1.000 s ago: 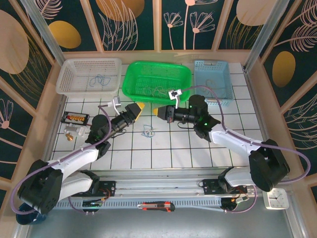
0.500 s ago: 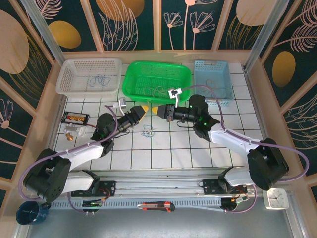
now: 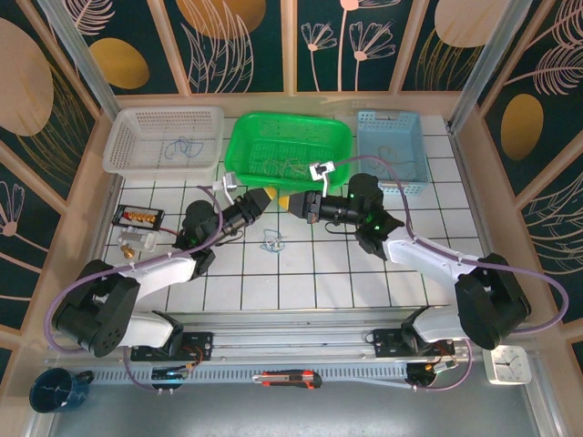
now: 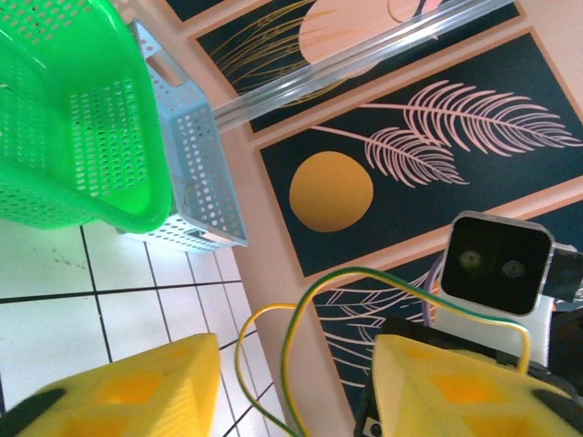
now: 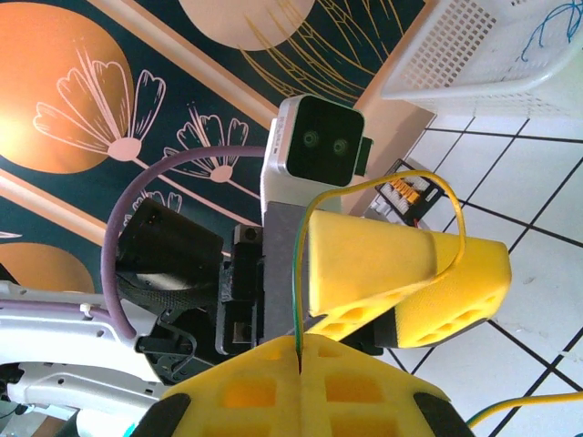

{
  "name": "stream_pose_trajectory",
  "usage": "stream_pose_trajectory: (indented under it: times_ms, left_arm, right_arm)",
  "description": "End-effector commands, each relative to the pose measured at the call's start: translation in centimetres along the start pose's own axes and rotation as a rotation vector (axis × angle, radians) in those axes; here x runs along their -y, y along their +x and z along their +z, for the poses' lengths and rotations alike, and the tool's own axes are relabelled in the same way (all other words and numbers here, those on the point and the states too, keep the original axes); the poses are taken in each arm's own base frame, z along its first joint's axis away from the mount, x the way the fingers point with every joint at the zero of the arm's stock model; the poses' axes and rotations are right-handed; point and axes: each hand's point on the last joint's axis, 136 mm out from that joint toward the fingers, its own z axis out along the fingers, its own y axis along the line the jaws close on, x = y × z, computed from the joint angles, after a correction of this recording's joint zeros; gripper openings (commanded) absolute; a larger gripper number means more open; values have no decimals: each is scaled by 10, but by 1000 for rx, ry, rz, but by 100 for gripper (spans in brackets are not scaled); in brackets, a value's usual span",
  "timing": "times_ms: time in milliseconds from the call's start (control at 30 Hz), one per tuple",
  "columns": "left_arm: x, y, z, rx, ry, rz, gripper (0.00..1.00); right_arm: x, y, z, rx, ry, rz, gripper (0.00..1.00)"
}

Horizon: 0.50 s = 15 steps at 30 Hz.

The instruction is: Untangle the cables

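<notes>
Just before the basket (image 3: 264, 137), the right gripper (image 5: 299, 364) pinches a wire (image 4: 364, 270) that looks limp and light. The left gripper (image 4: 291, 391) stands half-open around its loop, best taken beside that pinch.

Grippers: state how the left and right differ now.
The right gripper is shut; the left gripper is open. The right gripper pinches the yellow-green wire; the left gripper only has it looping through its gap. Both have yellow fingers and face each other.
</notes>
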Motion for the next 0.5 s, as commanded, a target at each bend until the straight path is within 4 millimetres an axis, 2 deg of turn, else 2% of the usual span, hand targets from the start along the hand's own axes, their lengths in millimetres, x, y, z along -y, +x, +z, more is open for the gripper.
stream_pose_trajectory:
  times_ms: [0, 267, 467]
  left_arm:
    - [21, -12, 6, 40, 67, 51, 35]
    - [33, -21, 2, 75, 62, 94, 1]
    - [64, -35, -7, 127, 91, 151, 0]
  right_arm:
    - [-12, 2, -4, 1, -45, -22, 0]
    - [11, 15, -8, -4, 35, -13, 0]
    - [38, 25, -8, -10, 114, 0, 0]
